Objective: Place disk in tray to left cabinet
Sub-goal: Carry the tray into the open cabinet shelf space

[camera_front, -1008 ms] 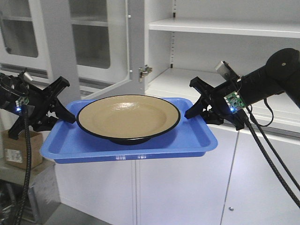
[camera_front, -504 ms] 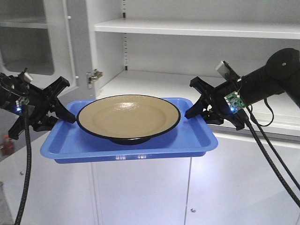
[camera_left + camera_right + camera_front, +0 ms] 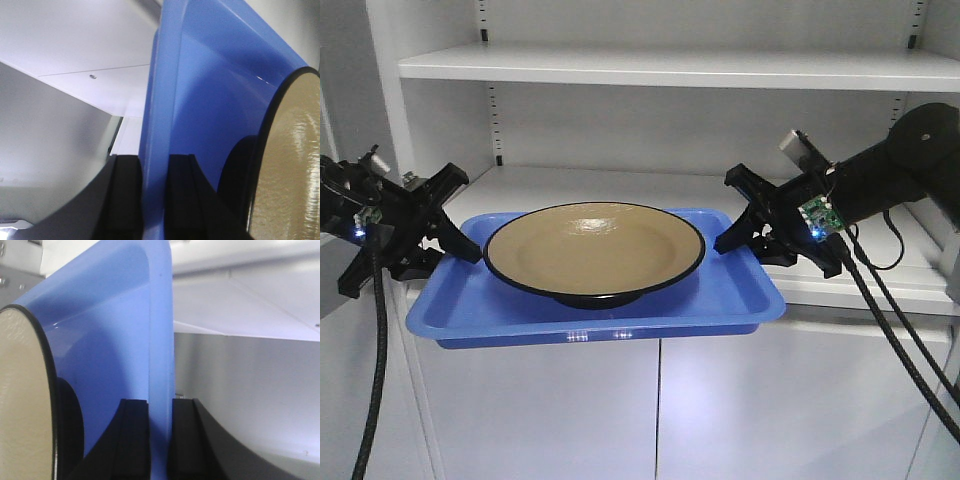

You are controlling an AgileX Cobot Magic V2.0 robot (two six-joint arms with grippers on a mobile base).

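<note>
The left hand (image 3: 438, 235) clamps the left short rim of the blue tray (image 3: 720, 300), and the right hand (image 3: 750, 230) is clenched on the opposite rim. Each wrist view shows the blue edge pinched between two black jaws. Gripped at both ends, the tray hangs level in the air, which appears to be what lets the disk (image 3: 592, 248) sit centred in it, tan face up, without sliding. The load is held in front of the cabinet (image 3: 620, 120), roughly level with its lower shelf (image 3: 650, 185) but not resting on it, so the placing is judged not yet done. An upper shelf (image 3: 720, 68) runs above and closed doors (image 3: 770, 400) stand below. The disk's base is in shadow, and both wrist cameras crop the disk to a sliver. The cabinet's sides are both in view, but whether this is the left unit cannot be told.
</note>
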